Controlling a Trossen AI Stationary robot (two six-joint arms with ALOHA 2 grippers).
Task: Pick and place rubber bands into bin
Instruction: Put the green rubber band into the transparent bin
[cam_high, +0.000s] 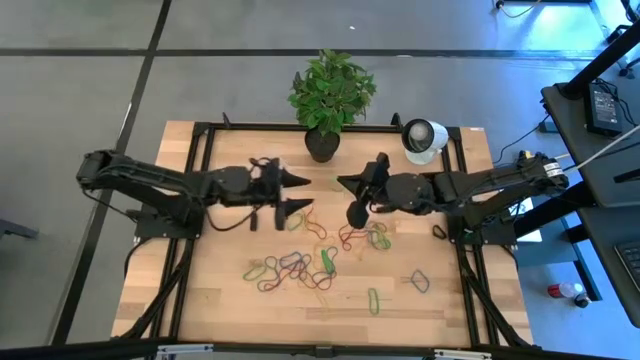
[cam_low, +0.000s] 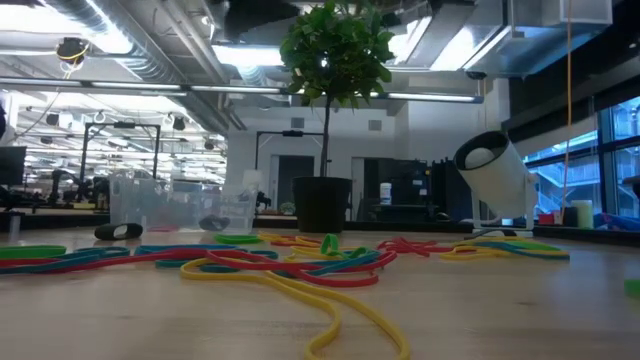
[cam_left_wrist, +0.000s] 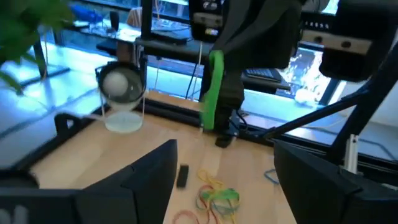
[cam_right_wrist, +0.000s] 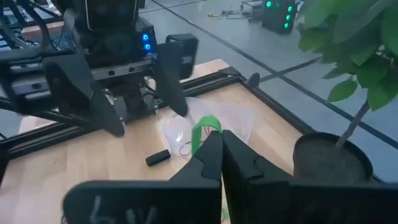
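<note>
My right gripper (cam_high: 343, 183) hovers over the table's middle, its fingers pointing toward the left arm, shut on a green rubber band (cam_right_wrist: 202, 132). My left gripper (cam_high: 297, 194) faces it from the left, open and holding nothing. In the right wrist view the clear bin (cam_right_wrist: 237, 121) stands on the table under and behind the left gripper (cam_right_wrist: 140, 106). The low view shows the bin (cam_low: 180, 205) at the far left. Many coloured rubber bands (cam_high: 300, 265) lie loose on the wood nearer the front edge. My right gripper pinches the green band's upper part (cam_left_wrist: 216, 59) between its two shut fingers, at their free ends. The fingers lie about level, coming from the table's right. The band (cam_left_wrist: 211, 99) hangs straight down below them, clear of the table.
A potted plant (cam_high: 322, 145) and a white round camera-like object (cam_high: 422, 138) stand at the far edge. Small black pieces (cam_left_wrist: 181, 175) lie on the wood between the arms. More bands lie at the right (cam_high: 375, 235), with a green one (cam_high: 373, 300) and a purple one (cam_high: 420, 280) near the front.
</note>
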